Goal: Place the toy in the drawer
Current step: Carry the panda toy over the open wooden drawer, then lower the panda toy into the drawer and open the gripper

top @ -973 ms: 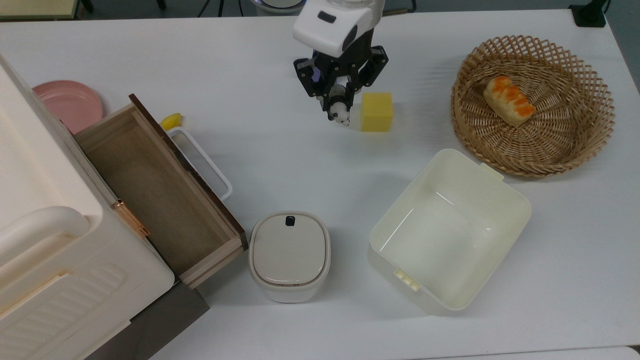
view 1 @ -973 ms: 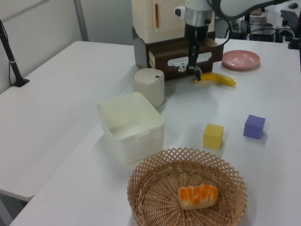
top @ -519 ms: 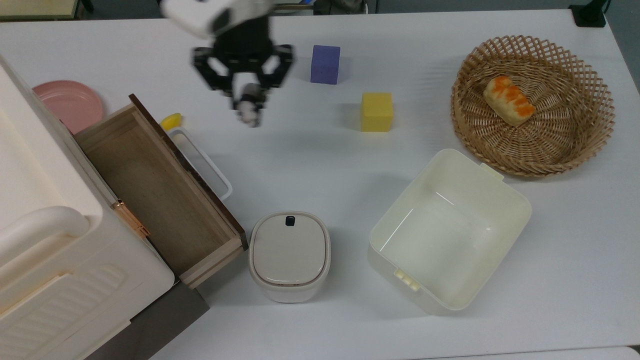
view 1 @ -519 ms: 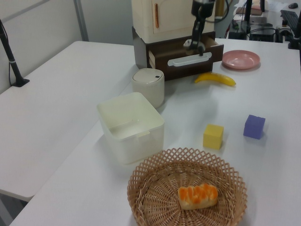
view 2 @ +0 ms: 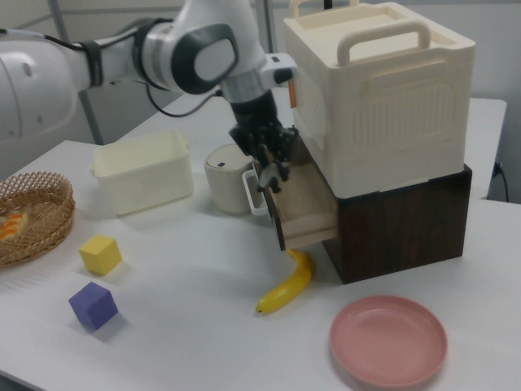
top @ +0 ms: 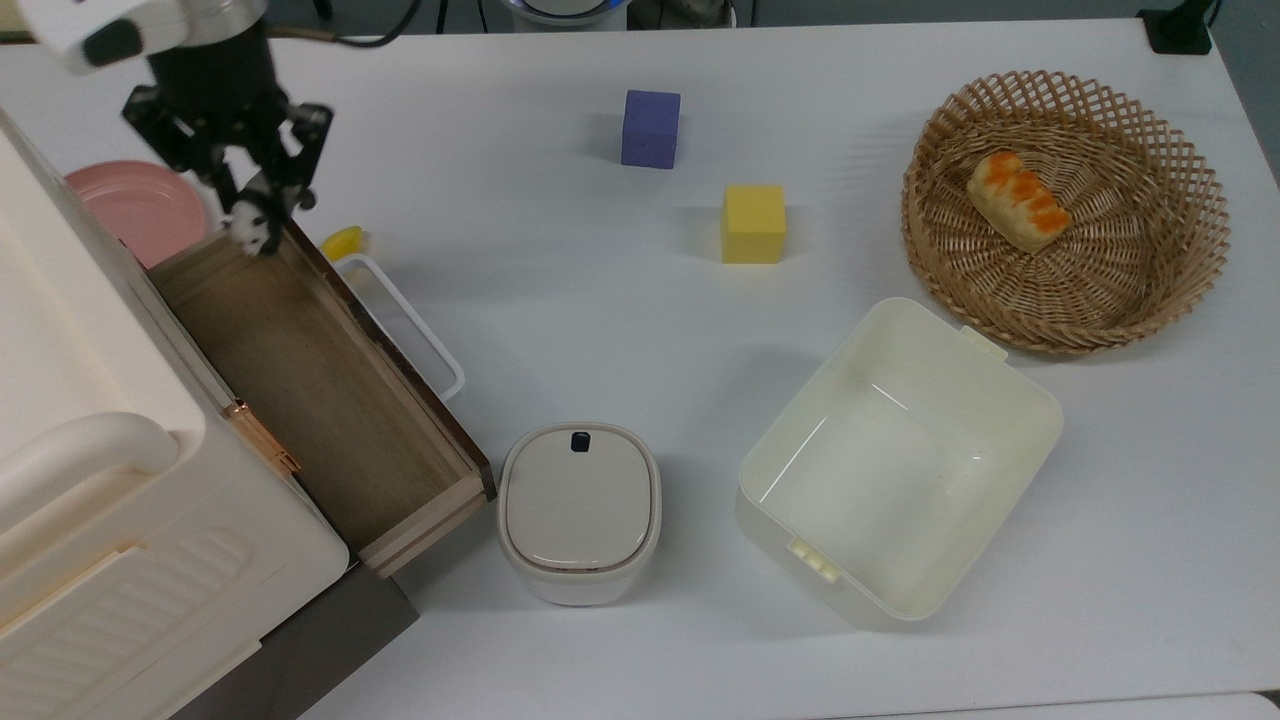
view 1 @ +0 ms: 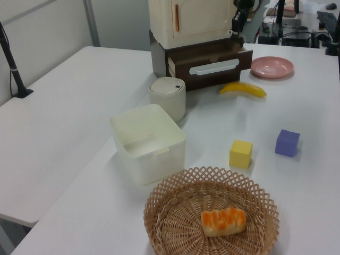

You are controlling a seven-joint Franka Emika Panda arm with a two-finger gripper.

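My gripper (top: 250, 224) is shut on the toy (top: 253, 231), a tiny black-and-white panda held between the fingertips. It hangs over the far corner of the open drawer (top: 300, 370), a shallow light-wood box with a dark front panel and a white loop handle (top: 405, 325). The drawer's inside looks bare. In the right view the gripper (view 2: 270, 169) hovers just above the drawer (view 2: 303, 208), close to the cream box stacked on the dark cabinet. In the left view the arm reaches down behind the drawer front (view 1: 212, 66).
A banana (top: 342, 241) and a pink plate (top: 135, 205) lie by the drawer. A lidded white container (top: 579, 505) and a cream bin (top: 1010, 400) stand in front. A purple cube (top: 650, 128), a yellow cube (top: 753, 223) and a wicker basket (top: 1180, 240) with bread sit further right.
The gripper has carried the toy from beside the yellow cube toward the top view's left, past the purple cube, to above the drawer's far corner.
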